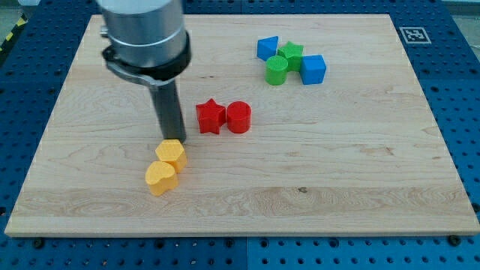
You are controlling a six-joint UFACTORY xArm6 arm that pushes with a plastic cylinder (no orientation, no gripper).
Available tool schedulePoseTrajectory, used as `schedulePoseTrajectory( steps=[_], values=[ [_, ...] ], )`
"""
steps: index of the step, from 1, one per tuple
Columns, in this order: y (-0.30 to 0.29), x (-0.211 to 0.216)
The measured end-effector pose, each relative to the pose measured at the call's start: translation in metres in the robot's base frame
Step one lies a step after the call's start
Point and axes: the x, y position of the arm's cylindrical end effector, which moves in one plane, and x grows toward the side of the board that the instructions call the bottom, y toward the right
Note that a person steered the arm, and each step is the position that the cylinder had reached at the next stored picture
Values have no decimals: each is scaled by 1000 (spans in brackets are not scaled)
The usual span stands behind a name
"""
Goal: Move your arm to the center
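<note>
My tip [172, 139] rests on the wooden board [315, 180] left of the middle, touching or just above the top edge of a yellow hexagon block [171, 154]. A yellow heart block [160, 178] lies right below-left of that hexagon. A red star block [211, 116] and a red cylinder [238, 117] sit side by side to the right of my tip, near the board's middle.
At the view's top right a cluster holds a blue block [267, 48], a green star [292, 53], a green cylinder [277, 70] and a blue cube [313, 69]. A tag marker [414, 34] sits at the board's top right corner.
</note>
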Motion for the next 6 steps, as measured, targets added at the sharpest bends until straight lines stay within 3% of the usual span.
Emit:
schedulePoseTrajectory(
  steps=[2, 5, 6],
  values=[
    [0, -24],
    [18, -162],
    [74, -193]
  ],
)
